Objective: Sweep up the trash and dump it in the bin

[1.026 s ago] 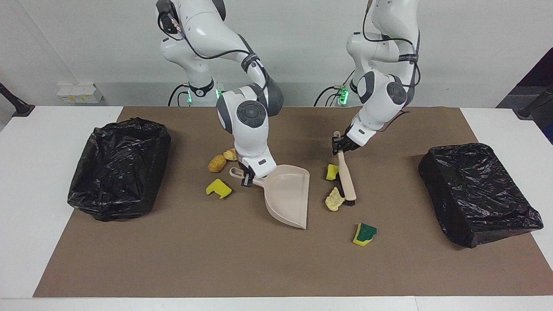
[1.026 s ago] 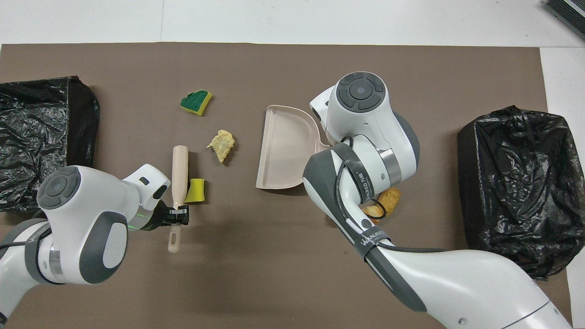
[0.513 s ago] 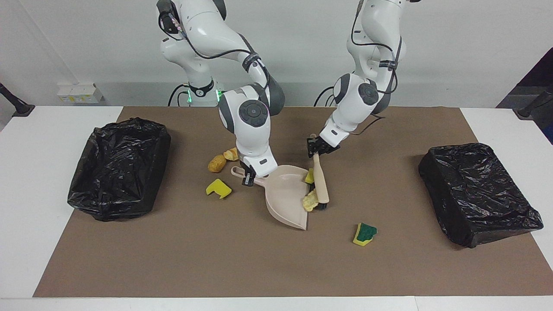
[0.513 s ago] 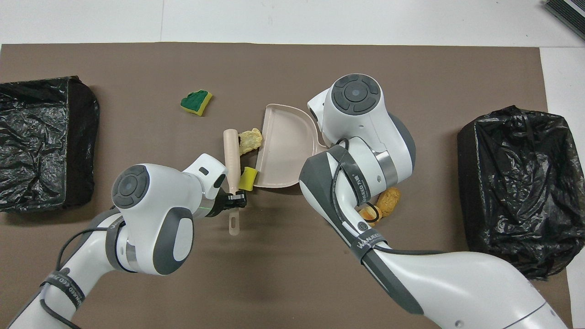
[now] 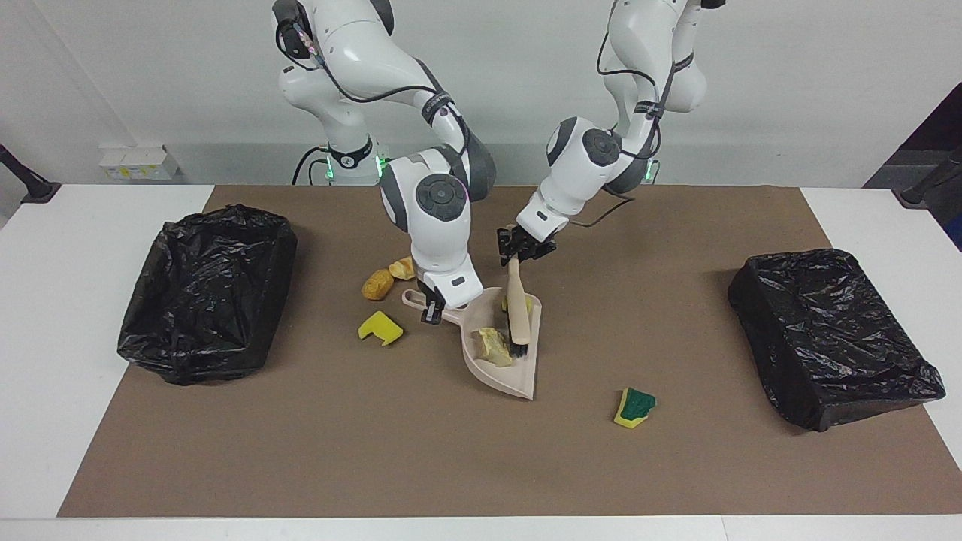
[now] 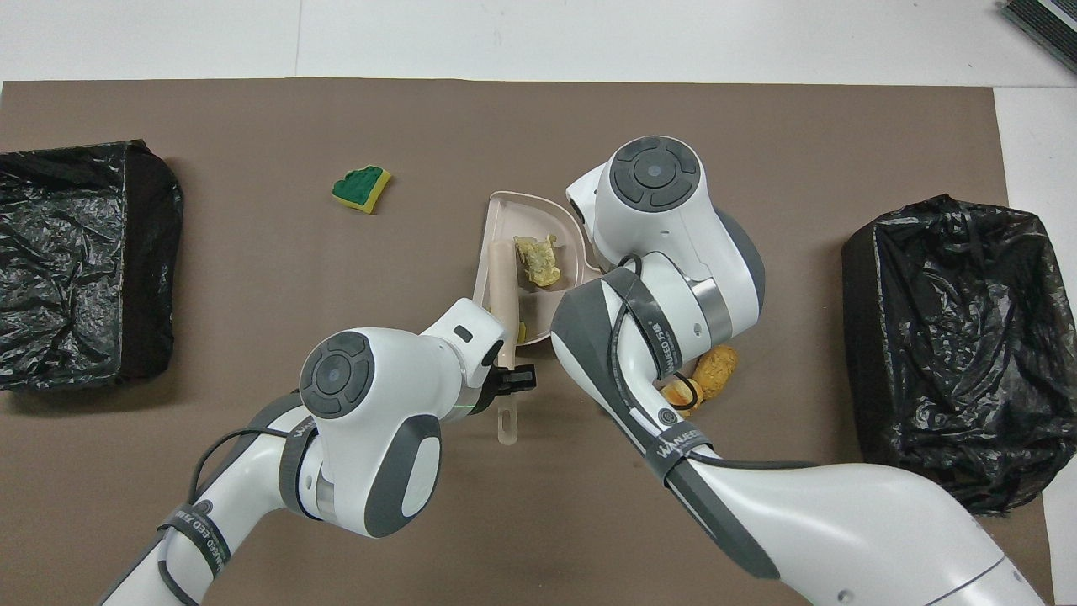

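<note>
Since the earlier frames the brush (image 5: 516, 312) had swept across the brown mat (image 5: 301, 451) toward the right arm's end, pushing the pale yellowish lump (image 5: 492, 346) and a yellow sponge chunk (image 5: 529, 304) off the mat and into the dustpan (image 5: 518, 379); the dustpan itself had hardly shifted.

Taking the dustpan as the landmark, the largest things came first: one black-lined bin (image 5: 207, 289) sat well apart from it toward the right arm's end of the table, and a second black-lined bin (image 5: 834, 334) sat well apart toward the left arm's end. Both rested on the mat.

The right gripper (image 5: 431, 309) was clenched on the dustpan's handle, holding the pan with its open edge on the mat. The left gripper (image 5: 518, 246) was clenched on the brush's handle, just above the dustpan's nearer rim, with the brush slanting down so that its black bristles stood inside the pan.

The lump lay in the dustpan against the bristles, and the sponge chunk lay in the pan beside the brush shaft, nearer to the robots than the lump. A notched yellow sponge piece (image 5: 380, 327) lay on the mat just beside the dustpan's handle. Two bread pieces (image 5: 378, 283) lay near the handle, nearer to the robots. The green-and-yellow sponge (image 5: 634, 406) lay on the mat near the dustpan, farther from the robots.
</note>
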You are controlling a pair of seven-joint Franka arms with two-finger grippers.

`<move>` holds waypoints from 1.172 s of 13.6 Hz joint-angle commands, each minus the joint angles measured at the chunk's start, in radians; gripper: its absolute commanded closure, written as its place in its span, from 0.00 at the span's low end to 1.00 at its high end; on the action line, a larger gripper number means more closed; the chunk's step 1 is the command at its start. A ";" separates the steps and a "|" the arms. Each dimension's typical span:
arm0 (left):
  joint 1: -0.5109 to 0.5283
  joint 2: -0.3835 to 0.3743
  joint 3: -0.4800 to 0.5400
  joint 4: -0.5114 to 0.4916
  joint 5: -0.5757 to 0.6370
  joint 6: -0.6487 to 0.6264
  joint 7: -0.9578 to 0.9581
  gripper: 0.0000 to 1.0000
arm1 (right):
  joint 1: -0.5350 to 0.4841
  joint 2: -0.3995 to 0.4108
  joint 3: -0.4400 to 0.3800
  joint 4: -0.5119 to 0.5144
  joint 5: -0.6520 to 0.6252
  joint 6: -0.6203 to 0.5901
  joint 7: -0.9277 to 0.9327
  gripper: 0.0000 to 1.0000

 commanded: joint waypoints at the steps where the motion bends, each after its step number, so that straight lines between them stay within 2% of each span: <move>1: 0.038 -0.057 0.011 0.031 -0.004 -0.084 -0.081 1.00 | -0.001 -0.002 0.007 -0.003 0.008 0.013 0.035 1.00; 5: 0.149 -0.071 0.013 0.112 0.129 -0.216 -0.113 1.00 | -0.001 -0.002 0.007 -0.005 0.014 0.013 0.035 1.00; 10: 0.355 -0.024 0.014 0.195 0.270 -0.331 -0.094 1.00 | -0.001 -0.003 0.007 -0.011 0.018 0.017 0.049 1.00; 14: 0.464 0.198 0.013 0.434 0.341 -0.443 0.110 1.00 | -0.001 -0.007 0.007 -0.017 0.018 0.019 0.055 1.00; 16: 0.484 0.263 0.013 0.483 0.340 -0.436 0.198 1.00 | -0.001 -0.007 0.007 -0.017 0.018 0.019 0.068 1.00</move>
